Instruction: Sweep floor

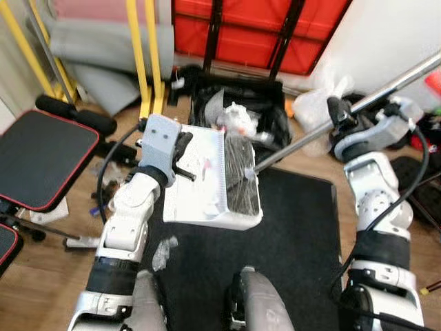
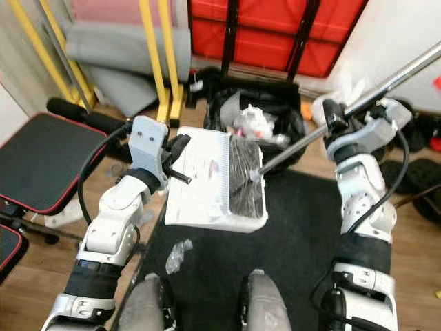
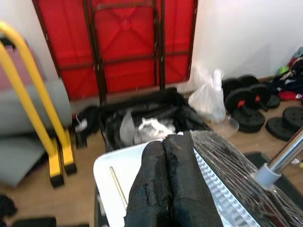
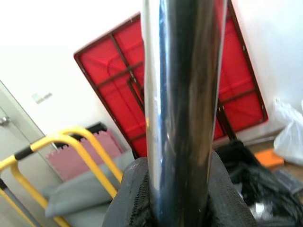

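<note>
1. Left eye view: the left gripper point(image 1: 180, 153) holds the white dustpan point(image 1: 200, 181) raised off the floor by its left edge, jaws pinched narrow on what looks like the pan's handle; the exact contact is hidden.
2. The right gripper point(image 1: 340, 116) has its jaws closed around the broom pole point(image 1: 372, 96), far right. The broom head point(image 1: 240, 174), dark bristles, lies in the right side of the dustpan.
3. Judged step: emptying. The pan hovers just near of the open black bag point(image 1: 265, 114), which already holds crumpled litter.
4. Next move calls for carrying the pan farther forward over the bag's mouth, then tipping its far lip down while the bristles push the contents out.
5. Open room: black mat point(image 1: 296, 234) below; a clear wrapper point(image 1: 162, 252) lies on its near-left part, unswept.
6. Edges: yellow frame legs point(image 1: 147, 69) stand far left of the pan; a white plastic bag point(image 1: 313, 107) and dumbbells crowd the right. The pole's swing is the risk.
</note>
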Tool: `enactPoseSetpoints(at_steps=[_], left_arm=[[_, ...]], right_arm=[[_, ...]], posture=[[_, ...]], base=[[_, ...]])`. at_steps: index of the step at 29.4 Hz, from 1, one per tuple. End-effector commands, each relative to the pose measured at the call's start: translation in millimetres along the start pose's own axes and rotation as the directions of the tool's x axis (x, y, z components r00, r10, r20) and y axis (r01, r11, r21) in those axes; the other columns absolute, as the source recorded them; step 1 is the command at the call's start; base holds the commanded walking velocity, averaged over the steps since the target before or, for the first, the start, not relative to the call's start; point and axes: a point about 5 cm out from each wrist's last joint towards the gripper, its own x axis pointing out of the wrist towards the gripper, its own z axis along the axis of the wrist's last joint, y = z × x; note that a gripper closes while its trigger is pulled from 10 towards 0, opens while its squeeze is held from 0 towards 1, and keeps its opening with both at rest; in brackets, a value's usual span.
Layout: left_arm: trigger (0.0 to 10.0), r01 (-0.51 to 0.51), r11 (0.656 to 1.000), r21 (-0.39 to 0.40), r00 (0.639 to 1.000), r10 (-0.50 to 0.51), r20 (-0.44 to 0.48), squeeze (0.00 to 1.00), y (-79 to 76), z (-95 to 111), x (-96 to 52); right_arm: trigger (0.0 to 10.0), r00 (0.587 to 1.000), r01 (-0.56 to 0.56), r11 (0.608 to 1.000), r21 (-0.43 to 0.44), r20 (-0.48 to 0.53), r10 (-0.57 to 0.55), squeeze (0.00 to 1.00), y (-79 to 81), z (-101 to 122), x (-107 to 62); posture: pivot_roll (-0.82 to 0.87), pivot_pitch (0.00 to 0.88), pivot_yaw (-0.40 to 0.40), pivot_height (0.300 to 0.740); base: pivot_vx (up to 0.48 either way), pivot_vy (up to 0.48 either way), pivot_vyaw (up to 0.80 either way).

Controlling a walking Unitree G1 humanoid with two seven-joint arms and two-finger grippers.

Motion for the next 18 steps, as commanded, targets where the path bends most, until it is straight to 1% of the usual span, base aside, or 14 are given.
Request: enactPoseSetpoints(at_steps=[1,5,18], left_arm=[[10.0,-0.050,0.999,0.016,0.999,0.050,-0.010,0.00,-0.4,-3.2,0.0],[10.0,-0.052,0.998,0.019,0.998,0.052,-0.017,0.00,-0.5,-3.9,0.5],[10.0,-0.048,0.999,0.027,0.999,0.048,-0.018,0.00,0.2,-5.6,0.2]], right_arm=[[10.0,0.997,-0.037,0.999,-0.005,0.061,0.037,0.00,7.3,14.4,-0.3],[10.0,0.997,-0.039,0.999,-0.005,0.060,0.040,0.00,8.7,13.3,-0.8],[10.0,0.998,-0.030,1.000,-0.004,0.055,0.031,0.00,8.1,9.4,-3.3]], posture=[[-0.17,0.029,-0.161,0.730],[-0.17,0.024,-0.156,0.740],[-0.17,0.037,-0.153,0.740]], base=[[0.000,0.000,0.00],[0.000,0.000,0.00],[0.000,0.000,0.00]])
